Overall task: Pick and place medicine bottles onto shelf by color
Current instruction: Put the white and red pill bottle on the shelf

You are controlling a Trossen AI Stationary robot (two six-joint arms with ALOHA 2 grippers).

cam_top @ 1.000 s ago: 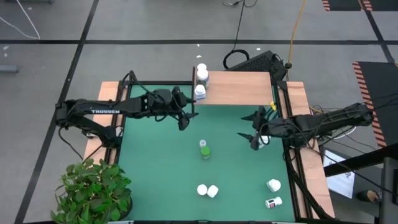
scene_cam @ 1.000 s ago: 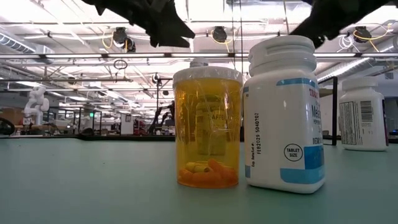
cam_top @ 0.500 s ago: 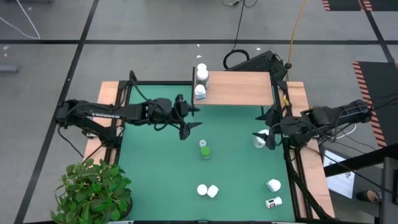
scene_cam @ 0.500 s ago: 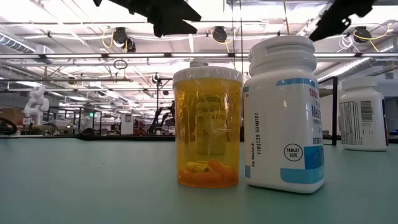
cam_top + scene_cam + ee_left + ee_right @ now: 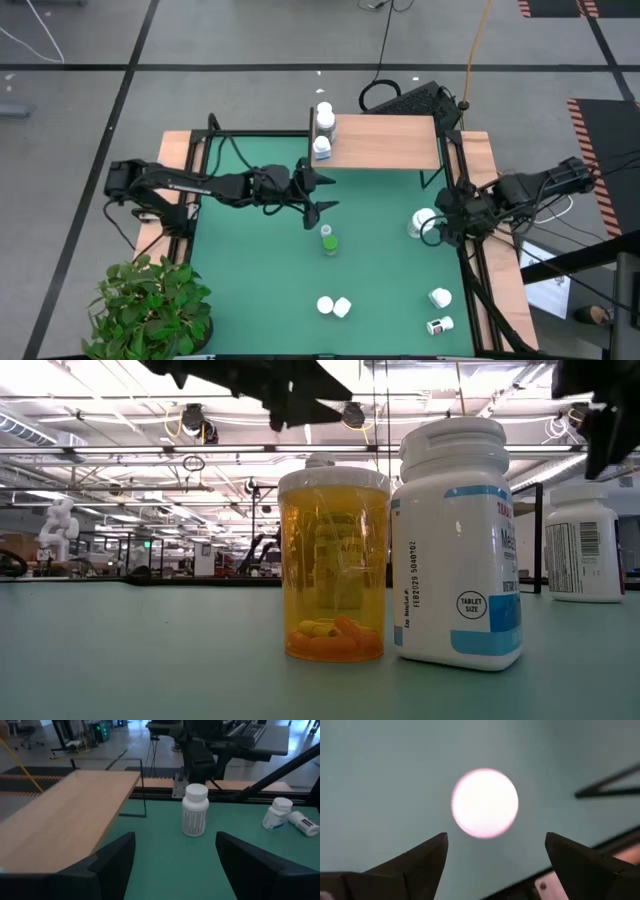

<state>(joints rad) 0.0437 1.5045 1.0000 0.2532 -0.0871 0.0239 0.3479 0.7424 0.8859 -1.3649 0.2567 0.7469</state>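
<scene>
A white-capped white bottle [image 5: 419,221] stands near the table's right edge. My right gripper [image 5: 496,840] hangs open above it, pointing down, one finger on each side of the cap [image 5: 485,802], apart from it. My left gripper [image 5: 324,195] is open over the table's middle, just beyond the upright green bottle [image 5: 327,240]. The left wrist view looks past my left gripper [image 5: 174,839] at that white bottle [image 5: 195,810]. Three bottles [image 5: 322,134] stand on the left end of the shelf [image 5: 385,142]. An orange bottle [image 5: 333,565] and a white blue-labelled bottle [image 5: 455,545] stand at the near edge.
Two more white bottles [image 5: 439,310] sit near the table's near right corner, one of them on its side. Wooden rails [image 5: 500,290] run along both sides. A potted plant [image 5: 150,310] stands at the near left corner. Bare green mat [image 5: 250,270] lies left of the green bottle.
My left gripper has travelled toward the table's right edge and slightly nearer, closing on the green bottle. My right gripper has drawn back toward the right edge, uncovering the white bottle, which has stayed upright where it was.
</scene>
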